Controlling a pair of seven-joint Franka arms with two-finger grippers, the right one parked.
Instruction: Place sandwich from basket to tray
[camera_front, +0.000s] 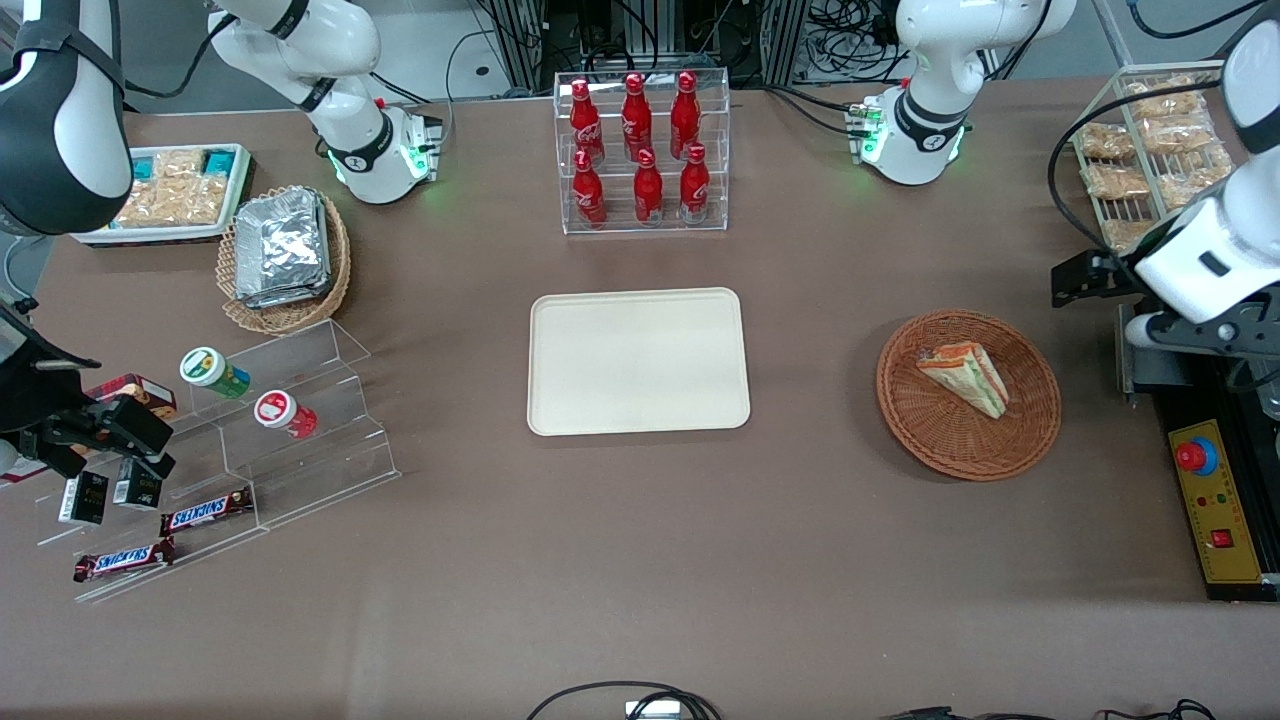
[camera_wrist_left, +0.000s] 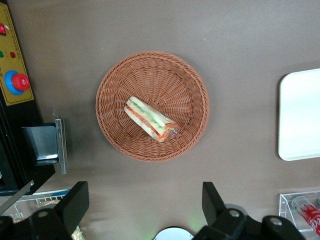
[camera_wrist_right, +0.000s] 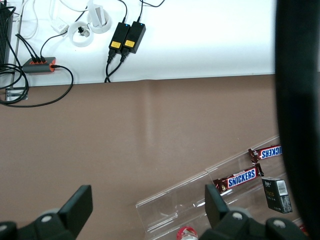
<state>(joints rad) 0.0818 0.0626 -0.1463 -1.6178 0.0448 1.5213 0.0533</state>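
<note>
One triangular sandwich (camera_wrist_left: 150, 119) (clear-wrapped) lay in one round wicker basket (camera_wrist_left: 115, 75), below the gripper (camera_wrist_left: 145, 200); jaws spread, empty. One flat cream tray (camera_wrist_left: 300, 115) sat apart, bare.

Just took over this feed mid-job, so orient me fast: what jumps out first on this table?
The cream tray sits bare mid-table, in front of a clear rack of red bottles. Toward the working arm's end, the sandwich lies in the reddish-brown basket, untouched. The left arm's claw hovers open above the table beside the basket, holding nothing.
</note>
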